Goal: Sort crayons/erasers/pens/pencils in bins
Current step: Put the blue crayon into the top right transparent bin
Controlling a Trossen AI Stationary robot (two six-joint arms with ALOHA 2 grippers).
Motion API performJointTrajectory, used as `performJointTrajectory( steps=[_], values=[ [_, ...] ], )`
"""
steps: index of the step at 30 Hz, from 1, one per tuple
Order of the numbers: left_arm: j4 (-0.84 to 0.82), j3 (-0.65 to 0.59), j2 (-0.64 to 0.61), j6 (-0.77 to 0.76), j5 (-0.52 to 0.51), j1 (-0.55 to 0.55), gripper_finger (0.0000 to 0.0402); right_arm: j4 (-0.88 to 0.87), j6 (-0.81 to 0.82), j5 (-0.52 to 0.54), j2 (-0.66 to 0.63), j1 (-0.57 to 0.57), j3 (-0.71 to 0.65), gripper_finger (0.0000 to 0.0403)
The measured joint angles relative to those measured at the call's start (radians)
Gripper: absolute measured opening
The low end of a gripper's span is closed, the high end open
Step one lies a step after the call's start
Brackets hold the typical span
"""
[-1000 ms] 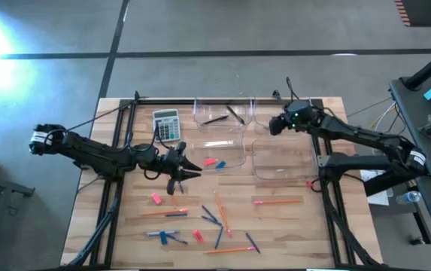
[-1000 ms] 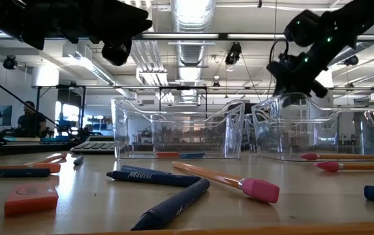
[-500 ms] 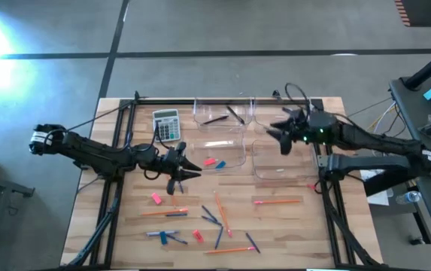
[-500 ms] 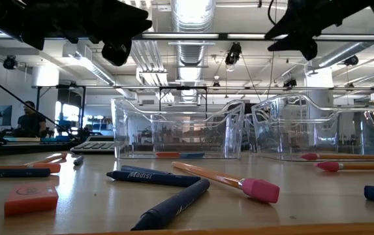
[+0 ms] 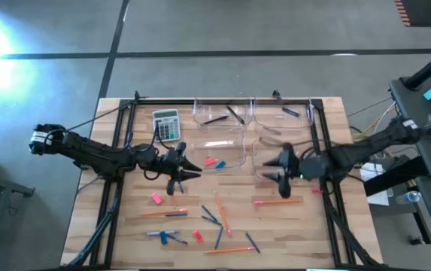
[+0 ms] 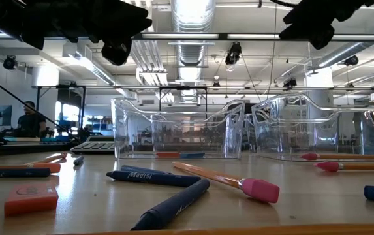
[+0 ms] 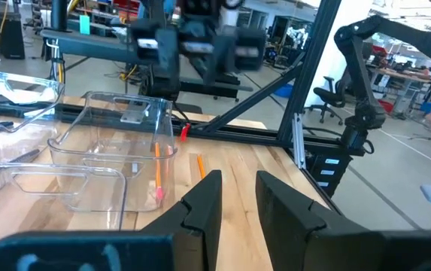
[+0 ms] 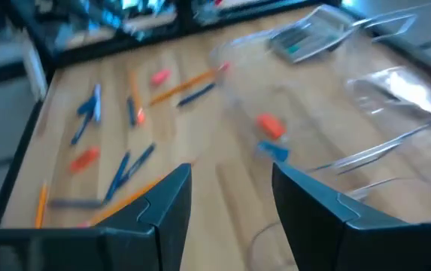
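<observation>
Nearest the table's [image 5: 328, 233] front edge, an orange pencil [image 5: 229, 250] is seen lying flat, with blue crayons [image 5: 168, 239] and a pink eraser [image 5: 197, 235] scattered toward the front left corner. Further in, more pencils [image 5: 277, 201] and another pink eraser [image 5: 156, 198] are spread across the middle.

The left gripper [image 5: 191, 170] is held above the table left of centre, its fingers [image 7: 204, 203] parted by a narrow gap with nothing between them. The right gripper [image 5: 274, 172] is poised over the near edge of the right front bin [image 5: 259, 147]; its fingers [image 8: 166, 199] are partly open and nothing is gripped.

A pink and a light blue eraser [image 5: 213, 162] are contained in the left front bin [image 5: 241, 153]. By the back edge two more bins [image 5: 251, 109] are set, dark pens [image 5: 216, 118] lying in them, and a grey calculator [image 5: 167, 124] is placed just left of them.
</observation>
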Motion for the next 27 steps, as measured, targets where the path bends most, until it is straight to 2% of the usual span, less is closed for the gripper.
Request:
performJointTrajectory(
  steps=[5,10,17,27],
  values=[
    [0.000,0.001,-0.006,0.000,0.007,-0.001,0.0070,0.050,0.000,0.017,0.093,0.116,0.000,0.0175],
    [0.000,0.002,-0.010,0.000,0.010,-0.004,0.0070,0.143,-0.033,0.034,0.174,0.182,0.002,0.0176],
    [-0.002,0.004,-0.013,0.001,0.009,-0.010,0.0070,0.223,-0.051,0.036,0.274,0.214,0.025,0.0176],
    [-0.007,0.004,-0.013,0.010,0.009,-0.014,0.0070,0.431,-0.154,0.035,0.391,0.268,0.025,0.0176]
  ],
)
